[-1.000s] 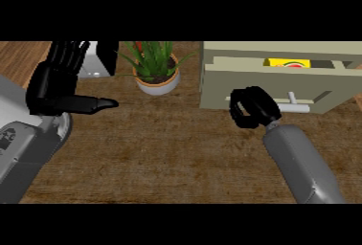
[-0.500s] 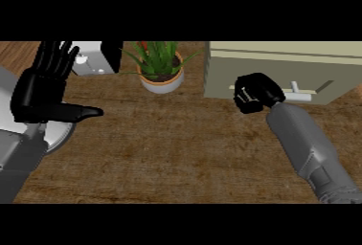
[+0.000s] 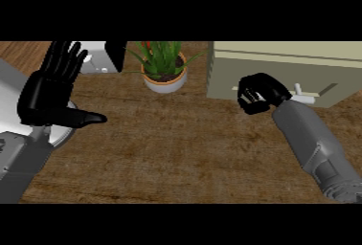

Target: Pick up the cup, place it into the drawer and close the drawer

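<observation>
Right hand (image 3: 256, 93) sits against the front of the beige box-shaped drawer cabinet (image 3: 283, 60) at the upper right of the frame, its black fingers curled in and, as far as shows, holding nothing. Beside it the pale bar handle (image 3: 304, 98) pokes out to the right of the knuckles. The drawer front looks flush with the cabinet body, no open gap showing, so my read is that the closing push is done or all but done. The cup itself? Nowhere in sight, and whether it lies inside the drawer cannot be told from here; its heading and long axis cannot be judged either. The drawer's long axis runs across the frame, left to right, its front facing the lower edge.

Over at the upper left, the left hand (image 3: 51, 91) rests open, fingers straight up, thumb out to the right, holding nothing. Between the two stands a green leafy plant in a white round pot (image 3: 164, 72) on the brown wood-grain counter (image 3: 176, 153).

What is left, I would judge: only drawing the right hand away.
</observation>
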You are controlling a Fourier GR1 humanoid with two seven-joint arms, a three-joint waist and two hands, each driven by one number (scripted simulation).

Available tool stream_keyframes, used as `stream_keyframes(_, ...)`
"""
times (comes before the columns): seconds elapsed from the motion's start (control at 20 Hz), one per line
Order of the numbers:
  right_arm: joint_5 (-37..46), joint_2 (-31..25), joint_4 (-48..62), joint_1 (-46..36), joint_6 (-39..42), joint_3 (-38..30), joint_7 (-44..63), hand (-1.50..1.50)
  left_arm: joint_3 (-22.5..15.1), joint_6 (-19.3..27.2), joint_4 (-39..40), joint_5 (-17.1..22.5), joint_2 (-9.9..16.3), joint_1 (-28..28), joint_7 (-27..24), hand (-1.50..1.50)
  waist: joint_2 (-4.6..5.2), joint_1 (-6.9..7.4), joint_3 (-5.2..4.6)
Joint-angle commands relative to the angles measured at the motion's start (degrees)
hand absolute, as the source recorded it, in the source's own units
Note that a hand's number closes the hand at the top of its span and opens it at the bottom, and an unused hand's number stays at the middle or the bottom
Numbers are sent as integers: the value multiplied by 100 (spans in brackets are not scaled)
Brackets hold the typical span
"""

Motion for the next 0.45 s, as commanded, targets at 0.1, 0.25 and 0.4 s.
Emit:
stream_keyframes(0.1, -260, -599, 328, -661, -32, -503, 404, 150, -74, -179, 89, -33, -127, 84, -137, -150, 260, 141, 46)
stream_keyframes(0.25, -355, -628, 330, -672, -53, -602, 319, 150, -35, -121, 112, -30, -130, 71, -95, -150, 252, 176, 51)
stream_keyframes(0.4, -359, -603, 393, -640, -71, -611, 274, 150, -82, -179, 164, -114, -174, 95, -206, -150, 257, 153, 47)
